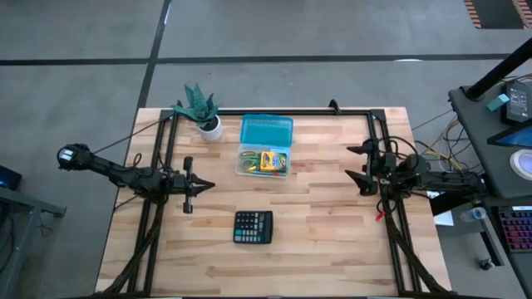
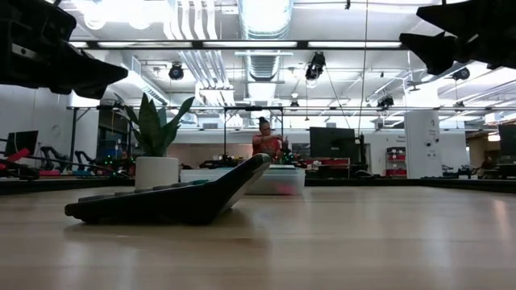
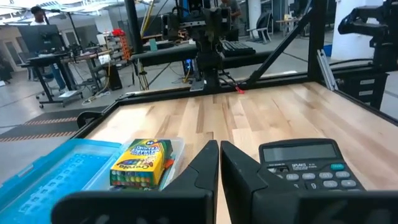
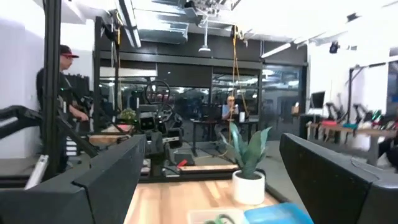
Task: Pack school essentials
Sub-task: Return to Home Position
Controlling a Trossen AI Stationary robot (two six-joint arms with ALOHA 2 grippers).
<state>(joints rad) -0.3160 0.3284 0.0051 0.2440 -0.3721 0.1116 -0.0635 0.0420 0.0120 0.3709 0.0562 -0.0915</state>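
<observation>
Jaws on the left arm (image 1: 133,176) are pressed tight together and hold nothing. Jaws on the right arm (image 1: 432,176) are spread wide and hold nothing too. One arm hangs over the left side of the counter (image 1: 332,249) and one over the right side, both well apart from the things in the middle.

Nearest lies a black calculator (image 1: 253,227). Farther back sits the supply box (image 1: 266,131), with its blue lid lying open on the far side. The yellow crayon box (image 1: 270,161) lies in the clear tray, with green-handled scissors beside it. Left of the box, near the far edge, stands a little plant (image 1: 201,106) in a white pot. Far beyond the counter a person (image 2: 266,138) is in the room.

I think the packing is nearly done. But the lid is open, so a bump could spill things. The crayon box seems to sit high, so the lid might not close flat. The left jaws point at the middle, so a low swing could knock the calculator or the box.
</observation>
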